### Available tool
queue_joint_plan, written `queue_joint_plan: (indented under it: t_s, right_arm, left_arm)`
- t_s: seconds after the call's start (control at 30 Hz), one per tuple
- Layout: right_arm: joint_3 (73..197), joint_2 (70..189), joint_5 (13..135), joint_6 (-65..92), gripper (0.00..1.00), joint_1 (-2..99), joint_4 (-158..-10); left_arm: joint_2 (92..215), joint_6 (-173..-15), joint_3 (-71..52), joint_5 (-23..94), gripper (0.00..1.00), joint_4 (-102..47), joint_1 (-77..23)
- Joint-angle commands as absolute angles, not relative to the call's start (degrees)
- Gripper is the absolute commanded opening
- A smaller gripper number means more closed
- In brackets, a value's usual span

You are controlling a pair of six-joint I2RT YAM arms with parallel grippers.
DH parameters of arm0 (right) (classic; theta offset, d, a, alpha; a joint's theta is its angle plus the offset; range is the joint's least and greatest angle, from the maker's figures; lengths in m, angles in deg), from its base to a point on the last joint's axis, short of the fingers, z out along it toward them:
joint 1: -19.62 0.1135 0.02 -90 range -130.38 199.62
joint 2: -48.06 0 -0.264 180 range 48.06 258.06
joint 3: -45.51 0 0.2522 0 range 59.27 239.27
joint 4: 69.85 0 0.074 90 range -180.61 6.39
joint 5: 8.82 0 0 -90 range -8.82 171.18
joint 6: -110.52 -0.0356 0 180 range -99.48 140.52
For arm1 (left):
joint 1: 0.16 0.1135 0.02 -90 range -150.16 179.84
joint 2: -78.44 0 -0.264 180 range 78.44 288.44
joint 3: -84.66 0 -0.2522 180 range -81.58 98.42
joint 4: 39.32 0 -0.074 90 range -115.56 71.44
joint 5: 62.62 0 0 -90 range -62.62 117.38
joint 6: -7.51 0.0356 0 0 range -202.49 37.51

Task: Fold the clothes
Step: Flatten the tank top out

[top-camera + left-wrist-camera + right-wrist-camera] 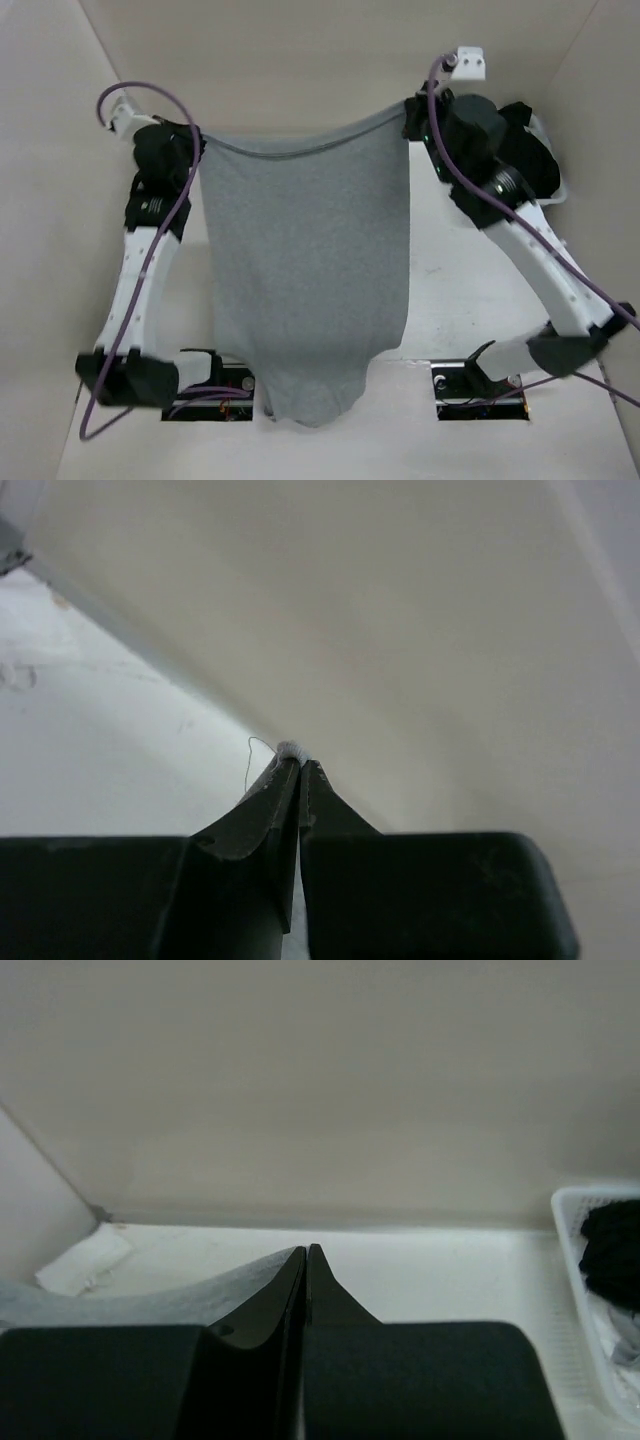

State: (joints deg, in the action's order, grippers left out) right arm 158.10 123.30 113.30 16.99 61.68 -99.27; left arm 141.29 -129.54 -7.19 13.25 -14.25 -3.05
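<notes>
- Your left gripper (197,150) and right gripper (408,120) each pinch a far corner of the tank top (305,270).
- It hangs spread between them, its long axis running towards the arm bases (478,392); neither arm is nearer.

Nothing to read right now: the top (305,270) shows plain grey, no print or tag legible, and no lettering, brand or number can be made out anywhere else.

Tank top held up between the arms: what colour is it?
Plain heather grey tank top, clearest in the top external view.
</notes>
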Motion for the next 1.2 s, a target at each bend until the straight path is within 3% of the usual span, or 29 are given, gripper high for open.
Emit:
queue_joint_plan:
  t_s: [0.0, 0.27, 0.43, 0.57, 0.63, 0.77, 0.9, 1.03, 1.17]
  right_arm:
    - [169.4, 132.9, 94.0, 4.3, 0.0, 50.4, -103.9]
    - [214.0, 153.8, 88.2, 2.6, 0.0, 40.0, -120.2]
    - [214.2, 151.1, 85.3, 0.0, 0.0, 35.6, -120.2]
    - [201.1, 144.3, 85.0, -0.2, 0.0, 34.3, -118.9]
    - [187.4, 137.7, 85.3, -0.4, 0.0, 34.6, -115.4]
    - [160.1, 122.9, 87.9, -1.2, 0.0, 36.4, -107.9]
    - [130.4, 105.1, 93.6, -5.4, 0.0, 44.7, -102.6]
    - [108.7, 89.1, 101.3, -13.6, 0.0, 57.3, -105.7]
    - [99.1, 75.3, 107.5, -25.7, 0.0, 72.4, -118.4]
  left_arm:
    - [150.8, -127.3, 2.5, 11.9, 0.0, -20.1, -4.0]
    - [163.9, -124.2, 27.4, 14.6, 0.0, -16.1, -3.3]
    - [164.4, -121.9, 33.1, 14.5, 0.0, -14.4, -2.7]
    - [160.7, -120.2, 27.8, 12.2, 0.0, -15.8, -3.5]
    - [157.0, -119.0, 20.4, 10.6, 0.0, -18.4, -5.2]
    - [145.5, -118.3, -0.5, 5.4, 0.0, -24.0, -9.8]
    - [128.2, -118.8, -26.6, -1.4, 0.0, -26.4, -16.9]
    - [109.2, -122.4, -44.9, -5.5, 0.0, -15.1, -24.0]
    - [92.2, -129.4, -48.4, -7.2, 0.0, 7.5, -29.6]
